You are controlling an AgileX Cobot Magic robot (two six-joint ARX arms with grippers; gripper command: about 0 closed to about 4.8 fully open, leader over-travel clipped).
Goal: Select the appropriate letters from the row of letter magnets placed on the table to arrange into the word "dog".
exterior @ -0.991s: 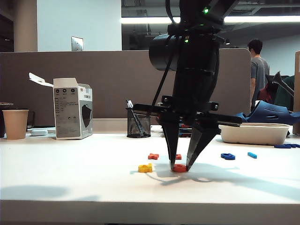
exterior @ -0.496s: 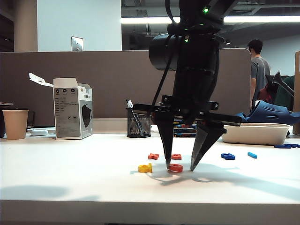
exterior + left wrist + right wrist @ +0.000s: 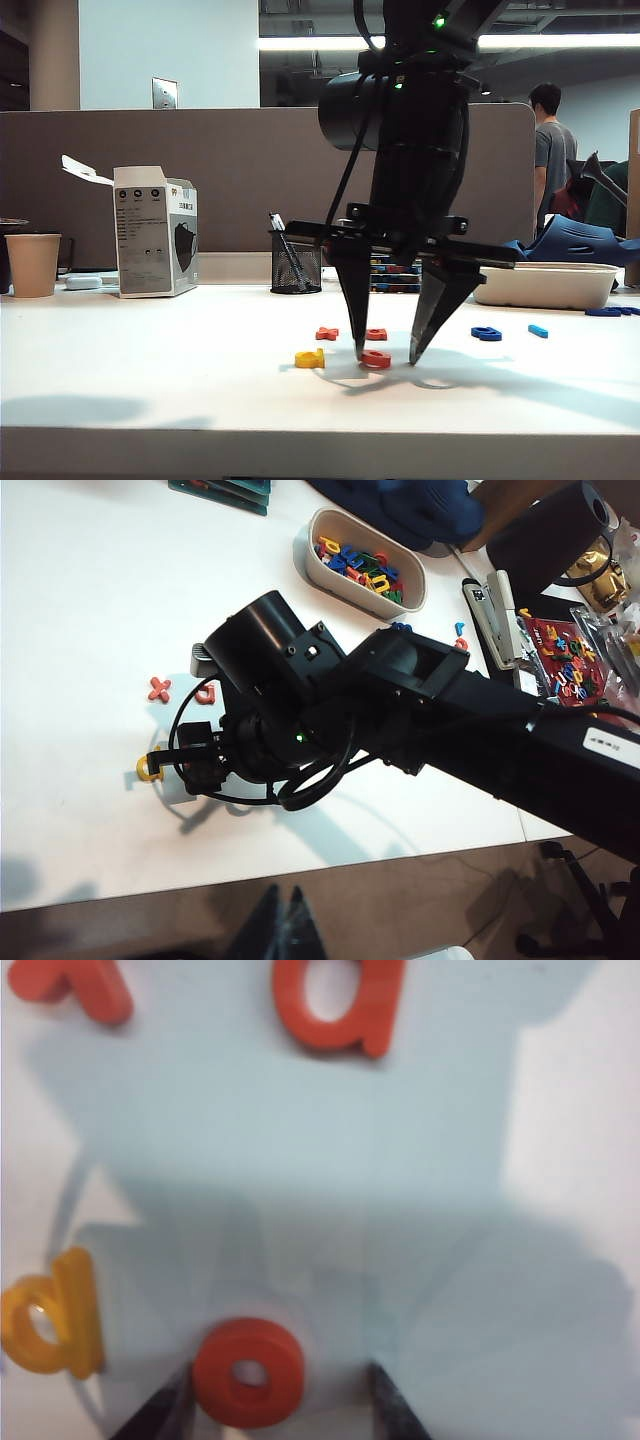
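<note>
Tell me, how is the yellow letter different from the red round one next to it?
The yellow letter has a straight stem beside its loop; the red round letter is a plain ring. The yellow letter lies outside the right gripper; the red round letter sits between its open fingers. Both are small flat letters lying on the white table. The left gripper is partly in view.

We see the yellow "d" [image 3: 310,358] lying flat on the white surface [image 3: 150,380], with the red ring "o" [image 3: 376,358] just beside it, apart, flat too. The dark blue looped letter [image 3: 486,333] lies well off to the right, near the thin light blue bar [image 3: 538,331].
</note>
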